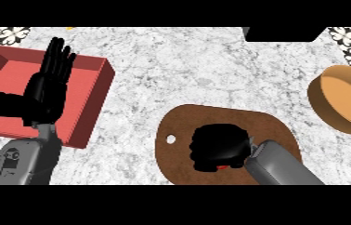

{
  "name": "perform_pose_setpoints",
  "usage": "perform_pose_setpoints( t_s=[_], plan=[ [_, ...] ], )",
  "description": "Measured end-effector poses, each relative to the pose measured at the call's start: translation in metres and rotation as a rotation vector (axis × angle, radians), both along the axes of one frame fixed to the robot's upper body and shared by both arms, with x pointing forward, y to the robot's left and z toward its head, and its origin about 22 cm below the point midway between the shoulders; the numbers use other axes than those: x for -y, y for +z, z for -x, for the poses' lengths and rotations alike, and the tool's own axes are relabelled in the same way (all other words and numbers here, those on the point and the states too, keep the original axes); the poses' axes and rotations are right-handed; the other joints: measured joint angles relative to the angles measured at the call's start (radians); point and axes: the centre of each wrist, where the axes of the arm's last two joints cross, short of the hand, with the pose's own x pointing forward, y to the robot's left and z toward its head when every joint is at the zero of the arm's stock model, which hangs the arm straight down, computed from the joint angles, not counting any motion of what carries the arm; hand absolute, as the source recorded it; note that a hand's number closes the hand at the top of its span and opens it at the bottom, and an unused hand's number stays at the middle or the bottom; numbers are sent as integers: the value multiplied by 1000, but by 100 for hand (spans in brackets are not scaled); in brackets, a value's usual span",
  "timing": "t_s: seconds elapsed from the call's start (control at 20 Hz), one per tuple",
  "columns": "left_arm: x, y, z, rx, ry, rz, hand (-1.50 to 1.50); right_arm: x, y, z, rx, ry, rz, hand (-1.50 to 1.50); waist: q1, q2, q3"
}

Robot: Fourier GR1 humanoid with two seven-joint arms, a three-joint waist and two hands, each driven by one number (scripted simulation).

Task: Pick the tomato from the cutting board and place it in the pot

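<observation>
Right hand (218,147) curled over tomato (221,166), mostly hidden, apparently grasped, on cutting board (274,126)

Nothing could be read on the cutting board (188,119), and dark marks on the left forearm (21,160) were illegible.

Counter top (205,66): white marble, grey veining, evenly lit. Black-and-white patterned tiles (14,33) show at 2 far corners. Black angular block (282,33) at far edge, identity unclear.
</observation>
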Motion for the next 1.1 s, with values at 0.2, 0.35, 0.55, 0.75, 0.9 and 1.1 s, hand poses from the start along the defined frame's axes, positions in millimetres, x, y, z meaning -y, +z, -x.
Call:
perform_pose_setpoints(
  t_s=[0.2, 0.35, 0.55, 0.75, 0.9, 1.1],
  plan=[
    [-5, -4, 3, -3, 26, -5, 0, -3, 3, 13, 33, -239, -28, 150, -26, -5, 0],
    [-15, -10, 8, -20, 53, -8, 0, -1, 4, 23, 49, -484, -35, 150, -58, -15, -1],
    [-22, -10, 12, -23, 77, -12, 0, -5, 17, 49, 48, -749, -110, 150, -78, -19, 4],
    [-22, -7, 12, -25, 79, -13, 0, -6, 51, 74, 119, -986, -235, 150, -82, -17, 7],
    [-20, -6, 14, -20, 66, -10, 0, 3, 84, 91, 191, -1155, -332, 150, -68, -12, 8],
    [-12, -7, 11, -12, 44, -6, 0, 22, 125, 118, 286, -1329, -468, 150, -50, -3, 9]
  ],
)
